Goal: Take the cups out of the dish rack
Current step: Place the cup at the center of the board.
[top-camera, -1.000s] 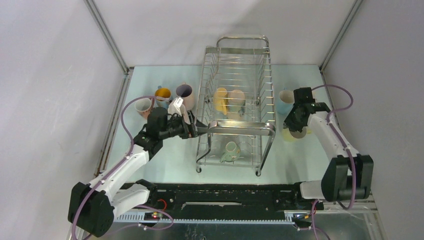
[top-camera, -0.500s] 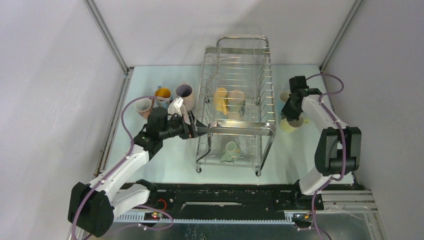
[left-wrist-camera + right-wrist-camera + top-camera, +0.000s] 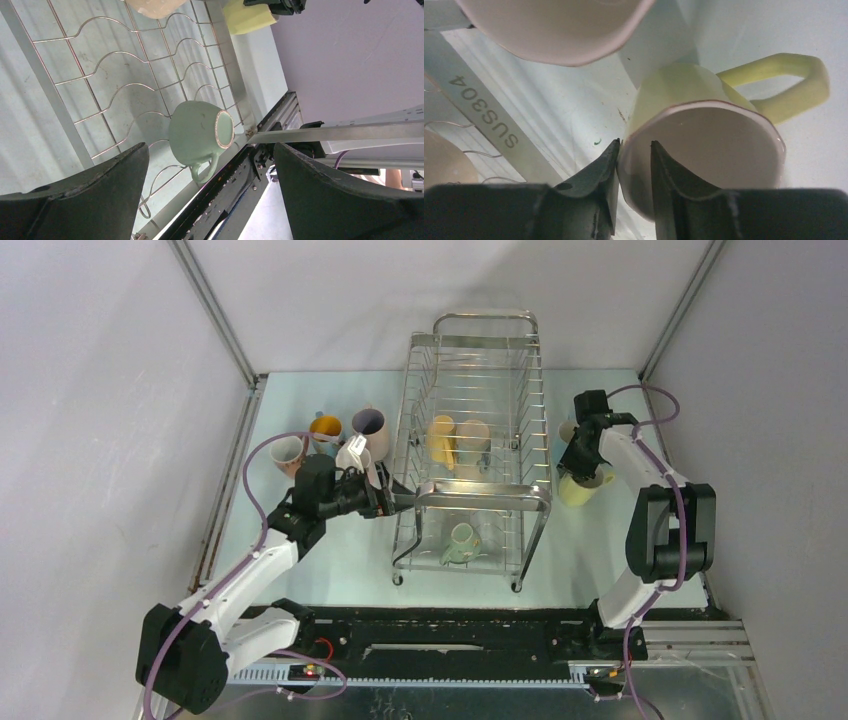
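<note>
1. Two arms are working a chrome dish rack (image 3: 483, 492) standing mid-table (image 3: 330, 540).
2. At the rack's 9 o'clock side, the left gripper (image 3: 403, 499) is reaching into the lower tier, its fingers spread wide and holding nothing.
3. A pale green mug (image 3: 195, 130) is standing upside down on the lower tier's wires, toward the rack's 6 o'clock end, between the spread fingers in the left wrist view.
4. At the rack's 3 o'clock, the right gripper (image 3: 635, 145) is straddling the rim of a yellow mug (image 3: 679, 85) with narrow fingers, one inside, one outside. Whether they are pressing it cannot be told.
5. An amber mug (image 3: 441, 440) and a cream mug (image 3: 473, 437) are sitting in the lower tier.
6. On the table at 9 o'clock, a pink mug (image 3: 287, 452), an orange mug (image 3: 324, 427) and a purple-lined mug (image 3: 369, 422) are standing together.
</note>
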`<control>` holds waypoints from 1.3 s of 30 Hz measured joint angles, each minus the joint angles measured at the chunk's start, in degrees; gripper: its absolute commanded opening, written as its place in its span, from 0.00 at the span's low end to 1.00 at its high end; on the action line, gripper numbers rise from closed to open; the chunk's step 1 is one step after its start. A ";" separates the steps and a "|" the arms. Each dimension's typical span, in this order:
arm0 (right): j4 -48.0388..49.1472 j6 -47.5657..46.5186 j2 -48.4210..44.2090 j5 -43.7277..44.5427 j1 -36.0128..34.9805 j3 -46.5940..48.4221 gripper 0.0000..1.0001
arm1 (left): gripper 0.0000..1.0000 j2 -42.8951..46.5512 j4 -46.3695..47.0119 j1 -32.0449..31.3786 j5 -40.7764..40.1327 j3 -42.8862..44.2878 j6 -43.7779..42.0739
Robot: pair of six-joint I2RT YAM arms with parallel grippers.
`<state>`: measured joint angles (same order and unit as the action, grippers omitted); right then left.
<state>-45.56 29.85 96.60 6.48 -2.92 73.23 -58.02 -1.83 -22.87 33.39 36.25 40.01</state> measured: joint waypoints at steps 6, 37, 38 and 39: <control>0.28 -0.15 0.04 -0.44 -0.39 1.31 0.53 | 1.00 -0.90 0.00 0.00 -0.04 0.00 0.00; 5.46 0.55 -28.46 -16.13 -8.87 -5.16 0.77 | 1.00 -8.41 -5.25 -3.74 -5.97 7.78 -4.04; 5.77 0.76 -28.79 -16.76 -9.66 -6.43 0.77 | 1.00 -8.83 -5.68 -4.39 -6.19 7.91 -4.83; 6.05 1.07 -29.07 -17.33 -10.29 -7.58 0.77 | 1.00 -9.27 -6.29 -5.11 -6.36 8.04 -5.73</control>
<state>-39.51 30.92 67.53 -10.85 -13.21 65.65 -67.29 -8.12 -27.99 27.03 44.29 34.28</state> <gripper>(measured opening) 0.773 0.996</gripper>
